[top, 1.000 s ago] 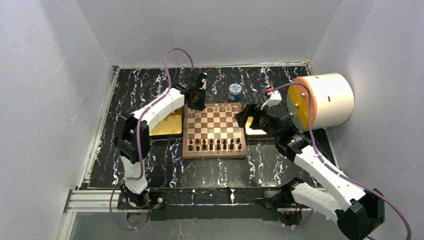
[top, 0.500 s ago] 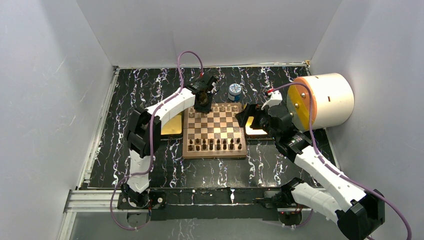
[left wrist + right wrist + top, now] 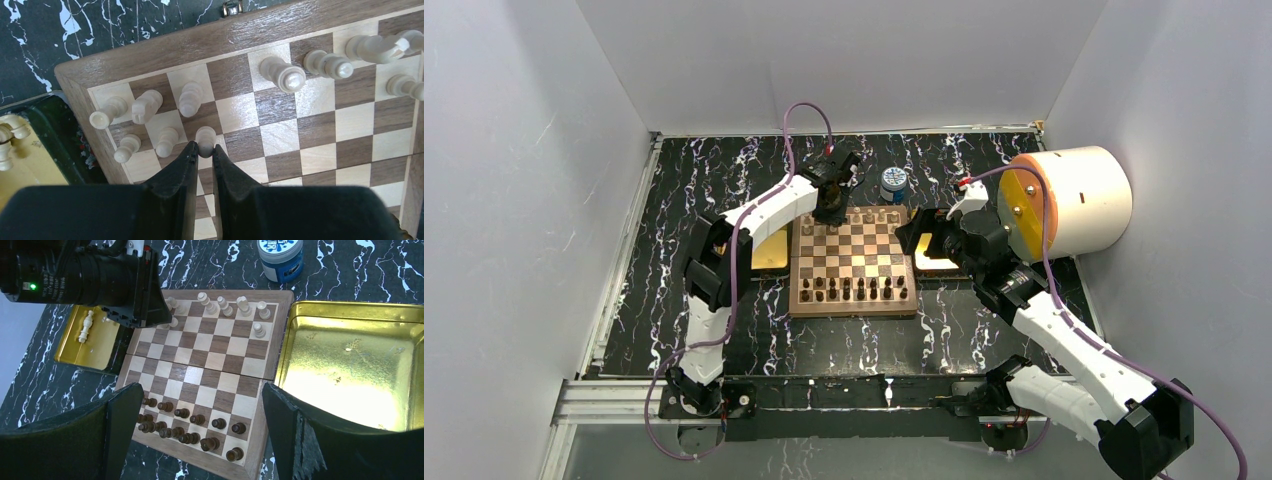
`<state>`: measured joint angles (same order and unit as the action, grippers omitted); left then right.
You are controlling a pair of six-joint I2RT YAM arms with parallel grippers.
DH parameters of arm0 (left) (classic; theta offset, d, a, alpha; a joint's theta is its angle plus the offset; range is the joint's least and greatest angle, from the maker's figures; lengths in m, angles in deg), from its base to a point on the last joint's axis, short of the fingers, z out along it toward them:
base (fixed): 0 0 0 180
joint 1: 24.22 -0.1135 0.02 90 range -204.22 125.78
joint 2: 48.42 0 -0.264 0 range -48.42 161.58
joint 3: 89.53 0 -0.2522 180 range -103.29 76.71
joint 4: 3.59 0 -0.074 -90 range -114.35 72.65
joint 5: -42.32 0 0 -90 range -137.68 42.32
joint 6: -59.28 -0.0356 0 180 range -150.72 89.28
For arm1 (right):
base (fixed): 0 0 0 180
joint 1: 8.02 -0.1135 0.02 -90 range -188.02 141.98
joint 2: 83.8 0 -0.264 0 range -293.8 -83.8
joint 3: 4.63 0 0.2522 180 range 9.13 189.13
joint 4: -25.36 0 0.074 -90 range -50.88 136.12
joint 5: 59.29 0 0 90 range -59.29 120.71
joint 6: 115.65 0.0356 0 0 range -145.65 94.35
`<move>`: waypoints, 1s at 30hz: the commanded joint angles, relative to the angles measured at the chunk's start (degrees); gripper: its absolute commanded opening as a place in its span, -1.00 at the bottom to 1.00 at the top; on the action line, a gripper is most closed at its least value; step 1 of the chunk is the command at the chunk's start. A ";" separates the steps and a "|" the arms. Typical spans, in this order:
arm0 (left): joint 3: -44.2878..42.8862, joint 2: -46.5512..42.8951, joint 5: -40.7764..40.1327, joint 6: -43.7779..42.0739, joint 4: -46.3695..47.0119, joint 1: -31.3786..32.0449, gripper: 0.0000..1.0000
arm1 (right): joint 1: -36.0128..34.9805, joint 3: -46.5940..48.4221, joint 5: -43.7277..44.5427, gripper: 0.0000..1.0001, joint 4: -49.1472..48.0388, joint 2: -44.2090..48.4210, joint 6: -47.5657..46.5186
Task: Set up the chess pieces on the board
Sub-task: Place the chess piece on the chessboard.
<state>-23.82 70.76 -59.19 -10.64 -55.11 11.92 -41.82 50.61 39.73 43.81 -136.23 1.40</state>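
The board [image 3: 854, 262] lies mid-table. My left gripper [image 3: 205, 146] is shut on a cream pawn [image 3: 205, 135] over the second row near the board's far left corner [image 3: 200, 45]. Several cream chess pieces [image 3: 166, 141] stand around it in that corner, and more [image 3: 282, 74] stand along the far row. From above, the left gripper [image 3: 831, 205] sits at the far left edge. My right gripper [image 3: 202, 405] hangs open and empty above the board's right side [image 3: 200, 355]. Its fingers [image 3: 120, 430] stand wide apart.
Dark brown pieces [image 3: 185, 425] fill the near two rows. A gold tray [image 3: 95, 345] left of the board holds a cream piece [image 3: 87, 326]. Another gold tray [image 3: 350, 365] lies on the right. A blue-and-white jar [image 3: 893, 184] stands behind the board, a big white cylinder [image 3: 1069, 200] far right.
The left arm has lowered its shut gripper over the board's far left corner. The right arm has not moved.
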 commanded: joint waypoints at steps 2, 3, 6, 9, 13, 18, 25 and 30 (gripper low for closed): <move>-2.31 0.64 -1.33 -0.73 -0.83 0.25 -0.79 | -0.03 1.37 1.18 0.97 -1.08 1.31 -0.50; -2.35 0.81 -1.41 -0.74 -0.83 0.25 -0.79 | 0.03 1.33 1.18 0.97 -1.08 1.34 -0.57; -2.39 0.97 -1.59 -0.65 -0.63 0.24 -0.79 | 0.02 1.42 1.26 0.97 -1.08 1.33 -0.74; -2.40 1.06 -1.80 -0.65 -0.31 0.20 -0.79 | -0.01 1.33 1.43 0.97 -1.08 1.36 -0.92; -2.67 1.37 -2.12 -0.73 -0.30 0.25 -0.79 | -0.04 1.33 1.55 0.97 -1.08 1.28 -1.10; -2.57 1.56 -2.30 -0.87 -0.29 0.25 -0.78 | -0.03 1.33 1.71 0.97 -1.08 1.35 -1.30; -2.74 2.20 -2.38 -0.92 -0.28 0.25 -0.76 | 0.04 1.24 1.84 0.97 -1.11 1.28 -1.47; -2.88 2.52 -2.11 -0.82 -0.29 0.24 -0.74 | -0.03 1.24 1.82 0.97 -1.30 1.19 -1.52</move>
<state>-24.43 73.23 -60.39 -11.21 -54.94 11.92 -41.82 50.61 40.71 43.90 -136.23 0.89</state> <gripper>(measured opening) 0.132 0.985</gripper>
